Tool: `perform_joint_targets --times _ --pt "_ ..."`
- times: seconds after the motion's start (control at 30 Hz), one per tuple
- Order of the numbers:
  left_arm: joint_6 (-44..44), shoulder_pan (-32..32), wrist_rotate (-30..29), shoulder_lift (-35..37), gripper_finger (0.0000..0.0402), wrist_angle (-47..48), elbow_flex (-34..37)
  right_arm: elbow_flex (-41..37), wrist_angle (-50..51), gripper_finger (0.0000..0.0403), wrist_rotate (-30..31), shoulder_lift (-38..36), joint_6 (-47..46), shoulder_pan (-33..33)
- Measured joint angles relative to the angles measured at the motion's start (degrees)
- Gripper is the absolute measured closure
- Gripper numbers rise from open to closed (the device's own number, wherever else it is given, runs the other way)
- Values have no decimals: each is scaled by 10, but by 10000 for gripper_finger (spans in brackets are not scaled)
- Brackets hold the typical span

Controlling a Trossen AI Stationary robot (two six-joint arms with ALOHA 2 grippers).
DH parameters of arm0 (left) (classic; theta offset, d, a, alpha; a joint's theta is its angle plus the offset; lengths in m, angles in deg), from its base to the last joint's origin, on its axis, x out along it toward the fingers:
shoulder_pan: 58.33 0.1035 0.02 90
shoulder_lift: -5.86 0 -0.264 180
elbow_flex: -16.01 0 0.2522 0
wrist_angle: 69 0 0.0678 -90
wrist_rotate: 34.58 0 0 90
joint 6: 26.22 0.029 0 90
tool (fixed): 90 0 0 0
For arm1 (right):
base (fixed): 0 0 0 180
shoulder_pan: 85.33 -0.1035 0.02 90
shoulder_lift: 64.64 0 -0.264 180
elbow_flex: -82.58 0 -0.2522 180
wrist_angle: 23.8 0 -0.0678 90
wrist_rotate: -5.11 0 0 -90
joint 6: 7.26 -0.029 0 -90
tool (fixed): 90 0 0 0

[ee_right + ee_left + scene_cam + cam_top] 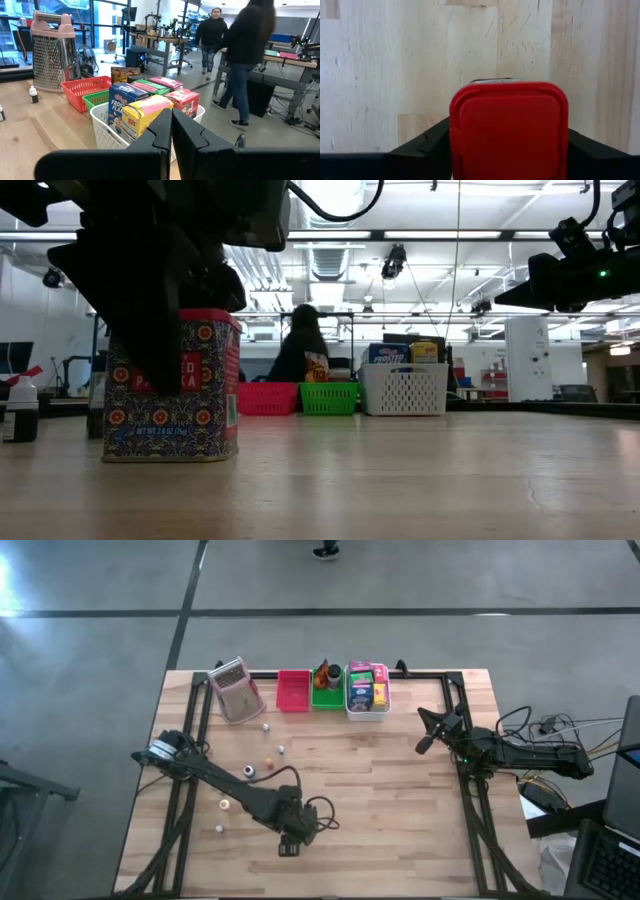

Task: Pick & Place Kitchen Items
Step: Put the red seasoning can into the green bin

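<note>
A small tin with a red lid (509, 130) and a patterned paprika label (190, 400) stands upright on the wooden table, near its front edge. My left gripper (509, 150) reaches steeply down over it, one finger on each side of the lid; from above the gripper (290, 840) hides the tin. My right gripper (171, 132) hangs shut and level over the table's right side (425, 735), holding nothing. Packets fill the white basket (367, 690) at the far edge. My left gripper pinches the tin between its two fingers (432, 145) at the two opposite sides of the red lid (457, 135), up at the tin's top. The fingers come from above, slanting steeply down. The tin is upright with its base on the table (170, 458).
At the far edge stand a pink-topped grater (235, 690), a red basket (293, 690) and a green basket (327, 695). Several tiny bottles (270, 761) lie scattered on the table's left half. People move in the room beyond the table (245, 55).
</note>
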Motion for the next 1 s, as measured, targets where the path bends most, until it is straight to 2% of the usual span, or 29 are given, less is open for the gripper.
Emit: perform_joint_targets --times 1.0 --pt "0 0 11 0 166 15 -10 0 0 394 0 0 0 0"
